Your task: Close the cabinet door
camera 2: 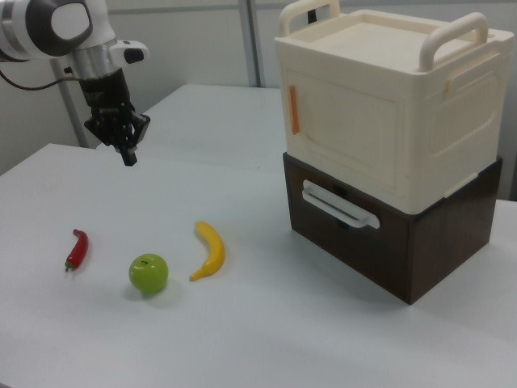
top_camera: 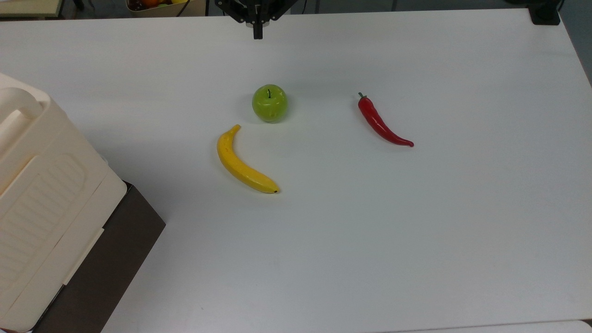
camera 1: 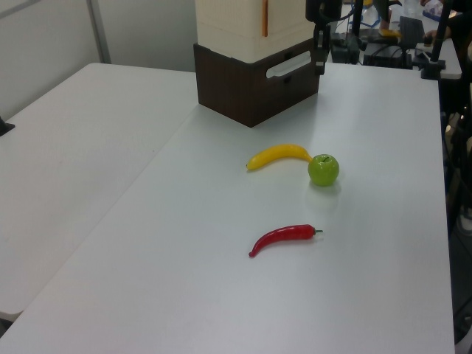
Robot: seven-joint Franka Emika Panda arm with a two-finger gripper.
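top view: gripper [top_camera: 257, 33] at table's [top_camera: 462, 208] far edge, well apart from cream cabinet [top_camera: 41, 185] at top view's left; fingers pressed together, holding nothing. green apple [top_camera: 269, 102], banana [top_camera: 240, 162], red chili [top_camera: 381, 124] on table.

left view: gripper [camera 1: 318, 65] only overlaps in view dark brown drawer unit [camera 1: 258, 85] under cabinet [camera 1: 243, 22], well apart from it.

right view: cabinet door [camera 2: 343, 125] flush with cabinet [camera 2: 388, 97] front, orange strip [camera 2: 294, 110] on its left edge. gripper [camera 2: 128, 153] above table, well apart.
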